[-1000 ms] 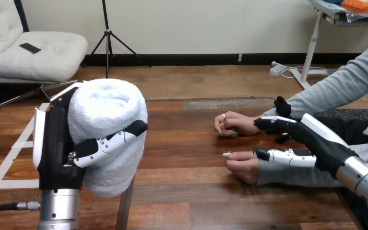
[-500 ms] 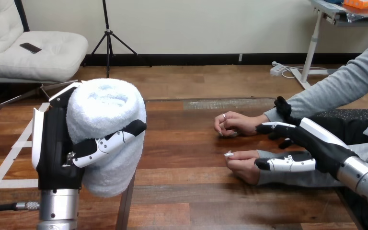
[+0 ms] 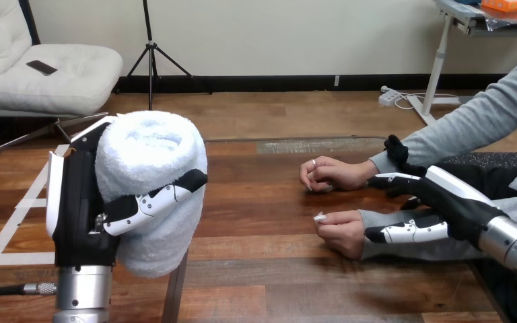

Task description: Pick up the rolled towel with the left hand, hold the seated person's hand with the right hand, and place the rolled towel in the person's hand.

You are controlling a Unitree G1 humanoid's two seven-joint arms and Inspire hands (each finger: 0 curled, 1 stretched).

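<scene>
Down at the near left, a silver forearm [image 3: 81,296] is coming up from the bottom edge, and the left hand [image 3: 81,215] on it is standing upright, gripping the rolled towel [image 3: 149,168]. Its palm is pressing against the towel's left side, while one jointed black-and-white finger is wrapping across the front of the roll. The pale, fluffy towel is standing on end with its coiled end facing up, and it is hiding much of the wooden table [image 3: 256,269] behind it.

Over to the right and a little farther out, the right hand [image 3: 454,202] is reaching in from the lower right toward the seated person. Its thumb [image 3: 404,232] is lying along the grey sleeve [image 3: 375,219] just behind the person's nearer hand [image 3: 342,230], which is resting loosely curled on the table. Its fingers [image 3: 394,180] are stretching out nearly straight above that wrist, not curling round it. Whether they are touching the sleeve, I cannot tell.

Beyond them, the person's farther hand [image 3: 330,173] is resting on the table, also loosely curled, well apart from the towel.
</scene>
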